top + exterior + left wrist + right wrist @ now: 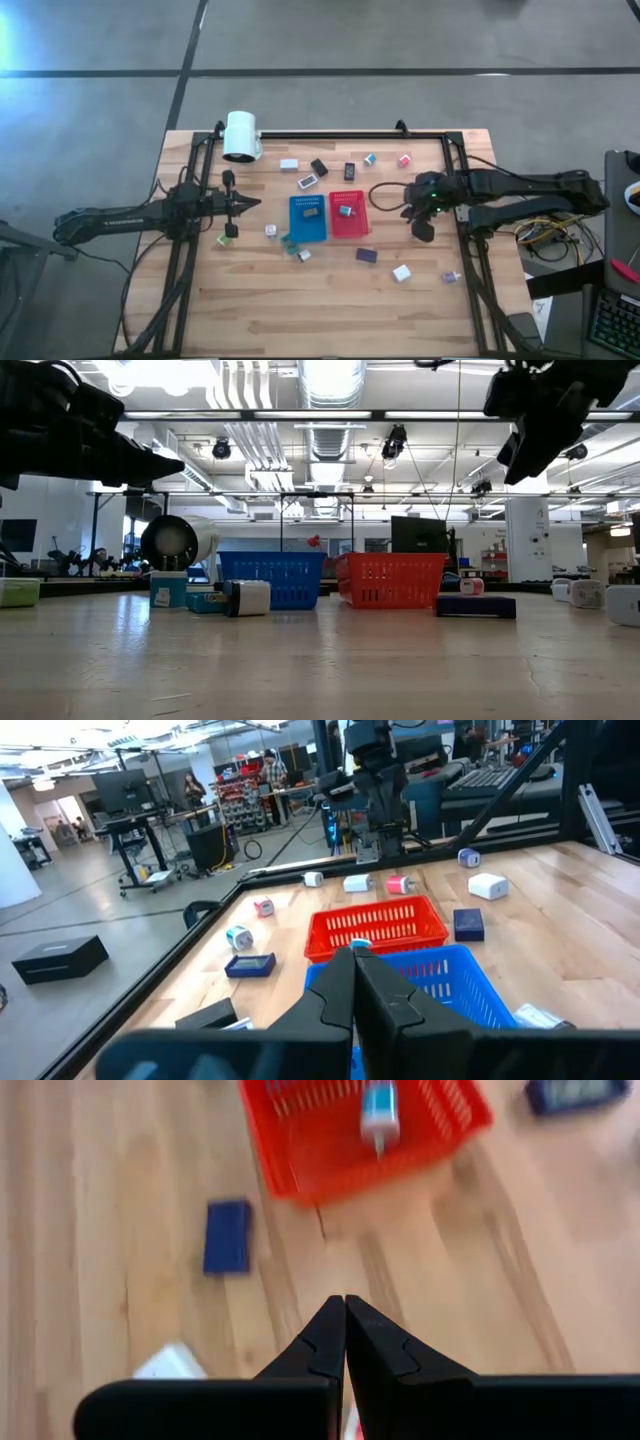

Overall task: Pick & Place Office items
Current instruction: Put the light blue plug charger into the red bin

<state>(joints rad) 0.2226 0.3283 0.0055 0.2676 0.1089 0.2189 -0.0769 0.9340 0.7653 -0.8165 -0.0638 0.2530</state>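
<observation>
Both tools pressed together, left tool (252, 204) and right tool (423, 232) flanking trays.

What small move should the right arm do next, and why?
Probably open the right tool and lower it toward the small items at the back. The tool is shut and empty above the table, and these items lie loose behind the red tray.

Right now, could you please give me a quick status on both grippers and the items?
Left gripper shut, empty. Right gripper shut, empty. One item in blue tray, one in red tray; rest scattered. Nothing blocking.
</observation>
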